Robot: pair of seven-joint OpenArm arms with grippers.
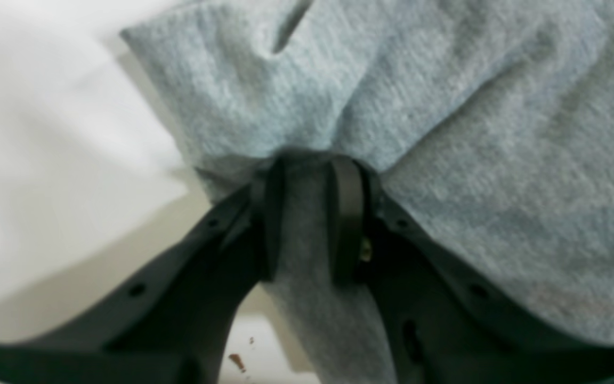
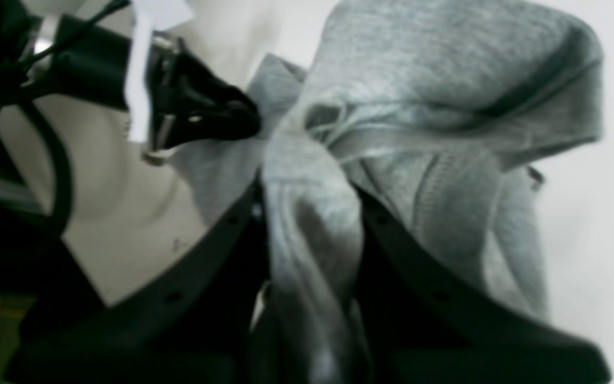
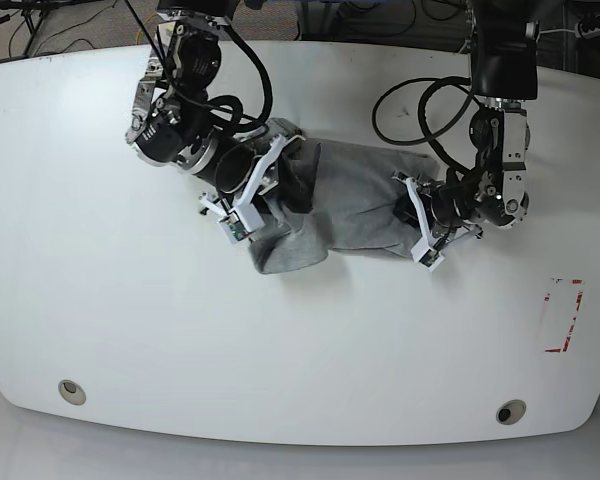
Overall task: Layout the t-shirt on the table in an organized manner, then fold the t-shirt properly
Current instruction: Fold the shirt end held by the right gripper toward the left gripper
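The surface is a large white top, bare apart from one garment, two round grommet holes and one small red-and-white mark near its edge. One t-shirt lies bunched near the middle toward the far side, slung between the two arms, not yet spread flat; no lettering shows.

Two arms are in play. The right end effector is clamped on a thick gathered wad of grey cloth. The left end effector pinches a fold of the same shirt, cloth passing between its fingers.

Step in hand, by judgement: the laying-out stage, folding not begun. The next move likely calls for drawing the two holds apart to pull the cloth taut, then lowering it flat. The risk is that bunched layers held together keep the shirt from opening.
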